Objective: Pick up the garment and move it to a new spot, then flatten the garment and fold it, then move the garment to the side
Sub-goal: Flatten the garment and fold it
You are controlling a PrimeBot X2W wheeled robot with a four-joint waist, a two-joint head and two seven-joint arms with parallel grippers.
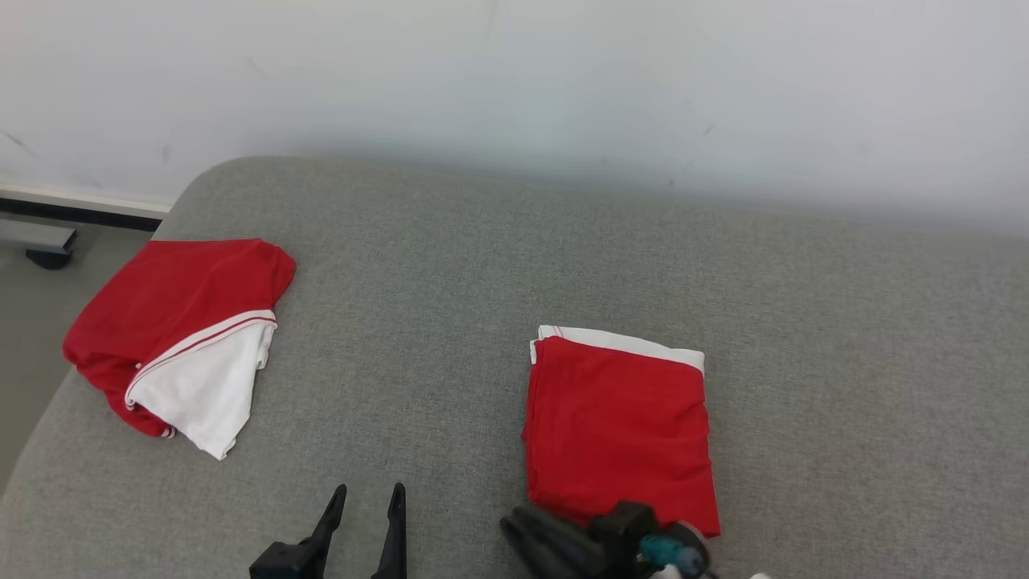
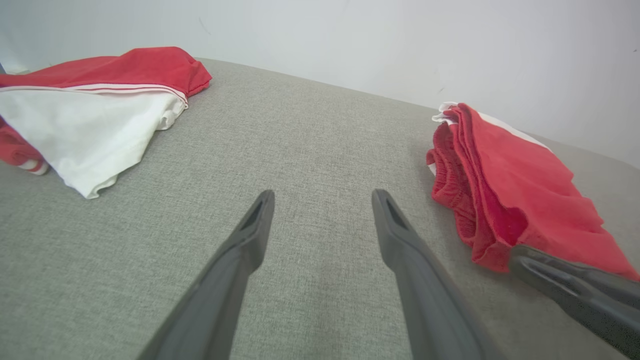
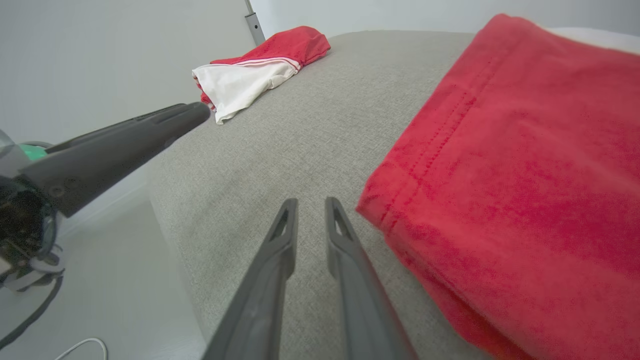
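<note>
Nearest, the left gripper (image 1: pixel 370 489) has its jaws wide and empty. The right gripper (image 3: pixel 311 201) has its jaws narrowed to a slit, holding nothing, beside the folded red garment (image 1: pixel 619 426) on the tabletop (image 1: pixel 450 281). The garment looks soft and light, so pinch all layers at that near corner or it will likely unfold.

Spread left pincer (image 2: pixel 323 195) points between folded garment (image 2: pixel 525 190) and crumpled garment (image 2: pixel 100 100).
</note>
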